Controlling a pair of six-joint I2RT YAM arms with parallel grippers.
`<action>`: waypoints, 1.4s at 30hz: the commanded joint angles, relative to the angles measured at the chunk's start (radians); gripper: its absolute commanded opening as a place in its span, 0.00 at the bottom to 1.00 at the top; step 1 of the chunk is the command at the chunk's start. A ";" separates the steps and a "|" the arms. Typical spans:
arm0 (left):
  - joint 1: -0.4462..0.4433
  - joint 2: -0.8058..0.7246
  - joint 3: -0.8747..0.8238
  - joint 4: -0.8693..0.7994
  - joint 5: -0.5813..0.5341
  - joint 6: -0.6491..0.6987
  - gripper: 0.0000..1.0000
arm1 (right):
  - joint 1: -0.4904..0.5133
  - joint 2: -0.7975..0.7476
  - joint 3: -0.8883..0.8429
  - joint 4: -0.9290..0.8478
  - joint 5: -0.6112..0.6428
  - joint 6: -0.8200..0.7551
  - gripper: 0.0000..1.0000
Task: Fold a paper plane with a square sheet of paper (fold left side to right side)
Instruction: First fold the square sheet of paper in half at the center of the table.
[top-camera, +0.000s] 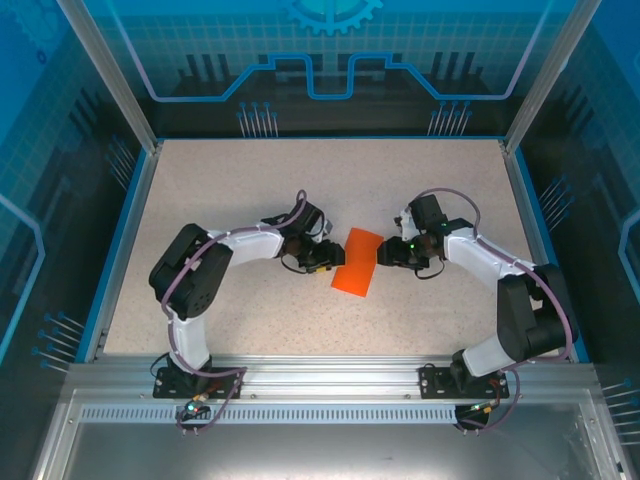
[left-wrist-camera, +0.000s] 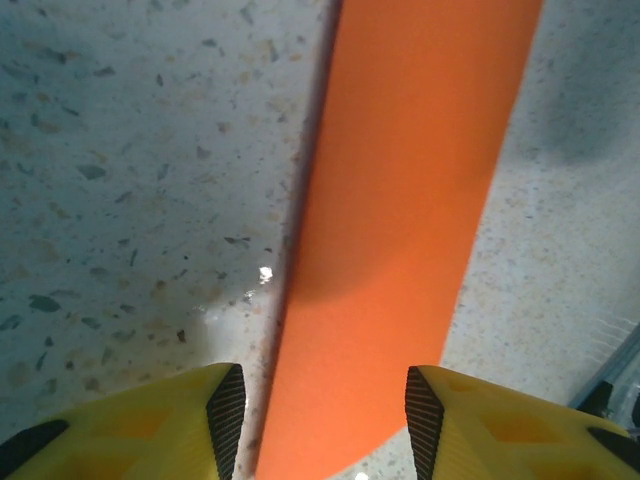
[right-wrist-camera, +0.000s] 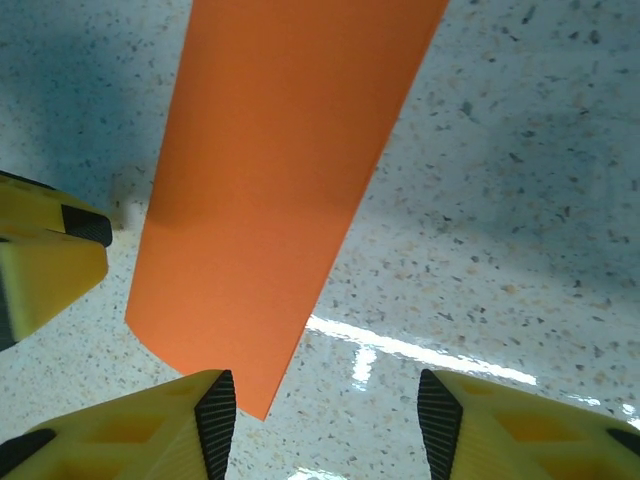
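Top camera high up and behind, looking down on the whole speckled beige table (top-camera: 250, 190), each wrist camera very near it, looking down past its own yellow fingers (left-wrist-camera: 140, 430), all three sharing the thin bright orange paper sheet (top-camera: 356, 262) mid-table

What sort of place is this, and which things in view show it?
Likely a robotics lab cell: left arm and right arm bolted to a metal rail, a speckled table walled by blue panels.
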 joint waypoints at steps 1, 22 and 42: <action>-0.019 0.027 0.031 -0.038 -0.047 -0.019 0.50 | -0.011 0.001 -0.012 -0.039 0.033 0.016 0.55; -0.124 -0.052 -0.082 -0.028 -0.028 -0.091 0.44 | -0.022 0.028 -0.012 -0.045 0.031 0.010 0.56; -0.183 -0.093 -0.084 0.026 -0.098 -0.156 0.44 | -0.038 0.072 -0.012 0.014 -0.082 0.015 0.56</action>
